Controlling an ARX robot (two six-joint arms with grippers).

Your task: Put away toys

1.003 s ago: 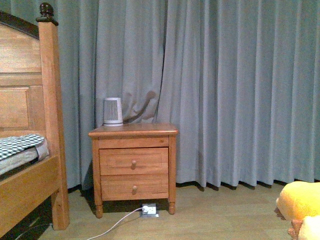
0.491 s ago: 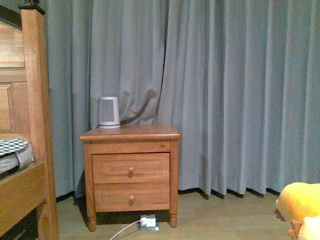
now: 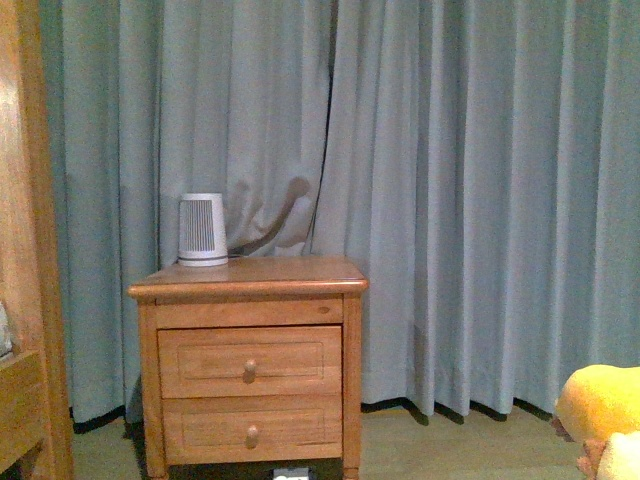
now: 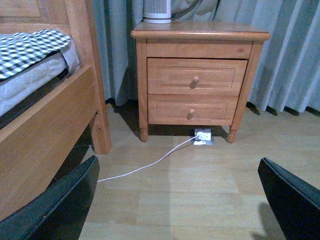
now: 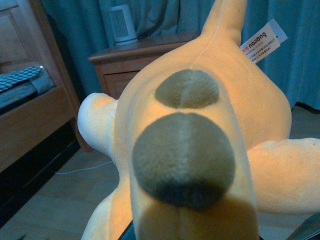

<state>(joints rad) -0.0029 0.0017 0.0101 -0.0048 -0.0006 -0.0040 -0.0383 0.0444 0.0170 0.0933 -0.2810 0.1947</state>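
Nearest the robot, the plush toy [image 5: 190, 150] fills the right wrist view. It is orange-yellow with two brown patches and a sewn-in label, and it hangs clear of the floor [image 4: 200, 190]. The right gripper [image 5: 220, 234] appears clamped on its body, though only dark slivers of the fingers show beside it. The left gripper [image 4: 177, 161] is empty, its jaws spread wide above bare boards. Beyond it a white cable [image 4: 150, 164] trails to a power strip [image 4: 203, 136] under the nightstand's front edge. The step in hand looks like carrying the toy to the nightstand [image 3: 345, 380], whose upper drawer [image 3: 200, 362] and lower drawer [image 3: 200, 430] are both shut. To do it well, the toy should ride high enough to clear the cable. The free left gripper should close squarely on a drawer knob [image 3: 250, 368] and pull straight out, well below the white slatted appliance [image 3: 203, 230] at the top's back left corner, before the curtain [image 3: 450, 200].
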